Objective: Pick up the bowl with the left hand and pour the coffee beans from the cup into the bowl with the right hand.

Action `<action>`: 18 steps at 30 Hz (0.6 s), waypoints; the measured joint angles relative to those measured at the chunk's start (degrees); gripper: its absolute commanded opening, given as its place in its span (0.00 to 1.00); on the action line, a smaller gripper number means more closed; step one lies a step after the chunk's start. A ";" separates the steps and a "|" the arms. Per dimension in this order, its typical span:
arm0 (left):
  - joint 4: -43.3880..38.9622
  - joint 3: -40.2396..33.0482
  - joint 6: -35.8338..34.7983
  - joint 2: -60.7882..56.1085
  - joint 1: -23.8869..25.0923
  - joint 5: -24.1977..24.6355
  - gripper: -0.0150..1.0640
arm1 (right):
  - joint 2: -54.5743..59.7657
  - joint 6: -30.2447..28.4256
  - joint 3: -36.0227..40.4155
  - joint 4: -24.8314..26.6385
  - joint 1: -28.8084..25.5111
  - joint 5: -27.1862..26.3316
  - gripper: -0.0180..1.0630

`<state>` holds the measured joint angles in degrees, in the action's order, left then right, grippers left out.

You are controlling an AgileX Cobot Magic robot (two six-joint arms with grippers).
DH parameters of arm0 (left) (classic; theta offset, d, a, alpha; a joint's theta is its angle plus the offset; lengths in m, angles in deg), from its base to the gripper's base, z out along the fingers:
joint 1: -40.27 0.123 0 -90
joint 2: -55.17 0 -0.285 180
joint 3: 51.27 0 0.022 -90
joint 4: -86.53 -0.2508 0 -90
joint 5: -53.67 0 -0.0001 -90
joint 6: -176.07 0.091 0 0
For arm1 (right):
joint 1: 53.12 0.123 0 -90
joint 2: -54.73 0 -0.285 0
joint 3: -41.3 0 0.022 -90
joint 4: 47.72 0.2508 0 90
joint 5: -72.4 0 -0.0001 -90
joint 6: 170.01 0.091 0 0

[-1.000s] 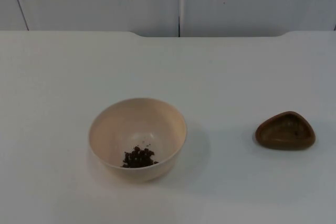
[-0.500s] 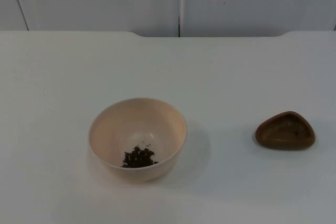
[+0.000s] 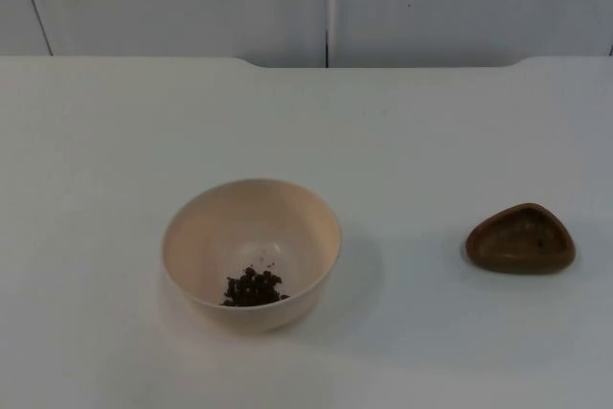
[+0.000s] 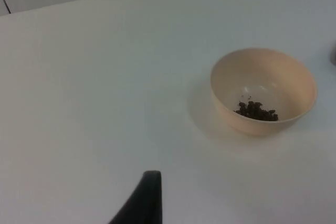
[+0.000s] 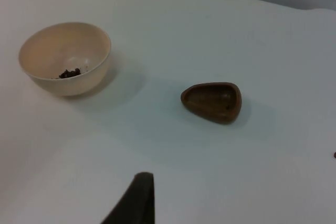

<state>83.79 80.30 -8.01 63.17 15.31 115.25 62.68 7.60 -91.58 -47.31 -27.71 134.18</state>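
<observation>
A cream bowl (image 3: 251,254) stands upright on the white table (image 3: 402,131), left of centre in the lower half of the top view. A small heap of dark coffee beans (image 3: 254,287) lies inside it, against the part of the wall nearest the lower edge of the frame. The rest of the bowl's inside is bare.

Well apart from the bowl, at the right of the top view and at about the same height in the frame, sits a brown cup (image 3: 521,238). It is a shallow, rounded-triangle dish, resting flat with its opening upward. Its long axis runs left to right across the frame, with the widest side along the bottom and the narrower end toward the top. The right wrist view shows nothing left in its hollow. A grey partition wall (image 3: 192,2) closes the table at the top of the frame.

The left wrist view looks across the table to the bowl (image 4: 263,91) and its beans (image 4: 256,111), with one black fingertip of the left gripper (image 4: 143,200) above the bare table, well short of the bowl. The right wrist view takes in the cup (image 5: 212,101) and the bowl (image 5: 65,57), with one fingertip of the right gripper (image 5: 137,200) above the table, near neither. Whether either gripper's fingers are spread or closed cannot be told, and neither holds anything that can be seen
</observation>
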 measured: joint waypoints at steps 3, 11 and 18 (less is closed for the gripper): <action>0.00 0.00 0.00 0.00 0.00 0.00 0.99 | 0.00 0.00 0.00 0.00 0.00 0.00 0.99; 0.00 0.00 0.00 0.00 0.00 0.00 0.99 | 0.00 0.00 0.00 0.00 -1.21 0.00 0.99; 0.00 0.00 0.00 0.00 0.00 0.00 0.99 | 0.00 0.00 0.00 0.00 -9.01 0.00 0.99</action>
<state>83.79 80.30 -8.01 63.17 15.31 115.25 62.68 7.60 -91.58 -47.31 -36.72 134.18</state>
